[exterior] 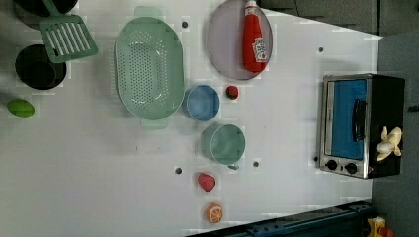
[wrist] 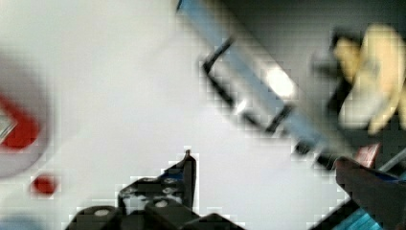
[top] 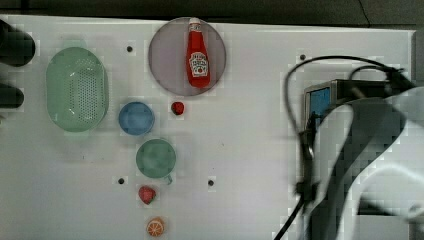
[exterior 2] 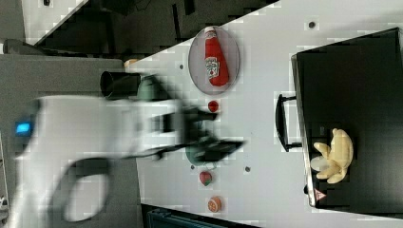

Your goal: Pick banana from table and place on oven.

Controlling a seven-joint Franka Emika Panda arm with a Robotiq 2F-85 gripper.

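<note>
The banana (exterior 2: pixel 336 156) is lying on the black top of the oven (exterior 2: pixel 351 85), near the front edge above the knobs, well apart from the end effector (exterior 2: pixel 223 148); in the left view the banana (exterior: pixel 389 143) is seen resting at the lower end of the oven (exterior: pixel 363 123), just beside the two black knobs; in the wrist view it (wrist: pixel 378 76) is showing as a pale yellow blur on the dark oven top.

The arm (exterior 2: pixel 95 142) is being held stretched out across the right view from the right view's left, blurred, its white links leading to a dark wrist; the end effector is being carried above the tabletop (exterior 2: pixel 266 133), high over the area by the oven's door handle; its fingers are standing spread wide apart with nothing between them, one dark finger (wrist: pixel 187 167) showing in the wrist view and the other at that picture's edge.

In the top view the arm (top: pixel 365 165) is covering most of the oven (top: pixel 320 102), with black cables looping above it.

On the tabletop (exterior: pixel 296 148) a ketchup bottle (exterior: pixel 254 39) is lying on a grey plate (exterior: pixel 225 44); a green colander (exterior: pixel 148 66), a blue bowl (exterior: pixel 201 102), a green cup (exterior: pixel 225 143), two strawberries and an orange slice (exterior: pixel 214 213) are sitting apart from the oven.
</note>
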